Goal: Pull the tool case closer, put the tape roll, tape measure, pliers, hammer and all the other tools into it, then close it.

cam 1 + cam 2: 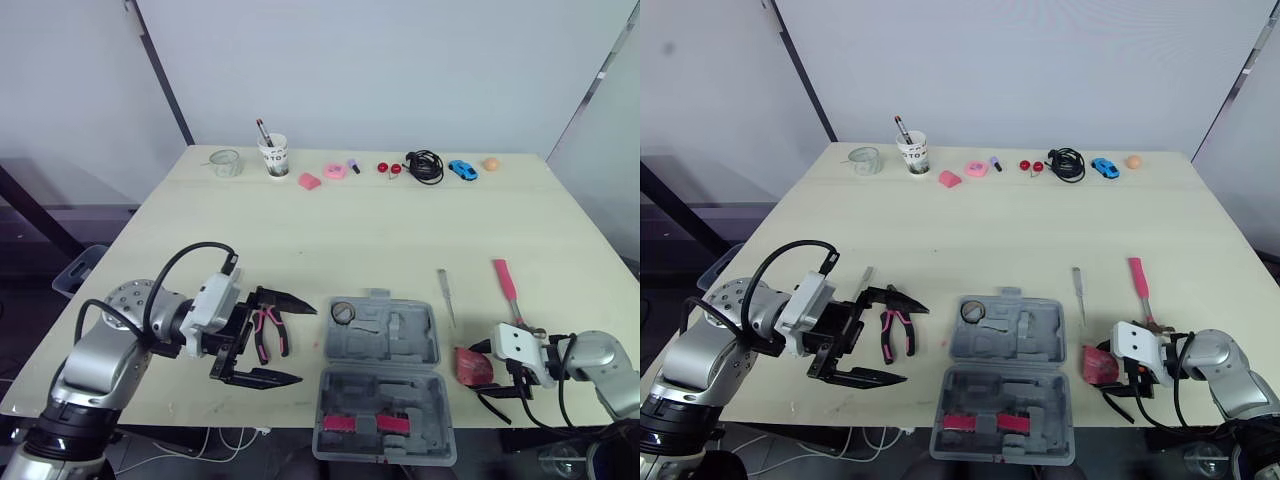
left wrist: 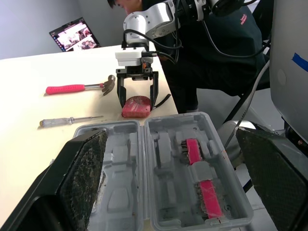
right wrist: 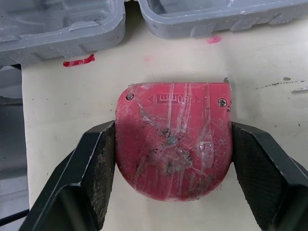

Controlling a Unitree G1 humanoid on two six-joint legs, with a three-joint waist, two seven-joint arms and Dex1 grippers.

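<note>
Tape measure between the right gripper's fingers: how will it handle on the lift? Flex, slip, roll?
The tape measure looks like a rigid hard shell, so it probably won't flex. Its glossy, scuffed sides curve inward, so it may slip in the right gripper unless squeezed firmly. It lies flat on the table, so it is unlikely to roll.

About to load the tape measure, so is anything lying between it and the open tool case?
Nothing visible does. The tape measure sits at the right gripper, with just bare table between it and the tool case.
</note>
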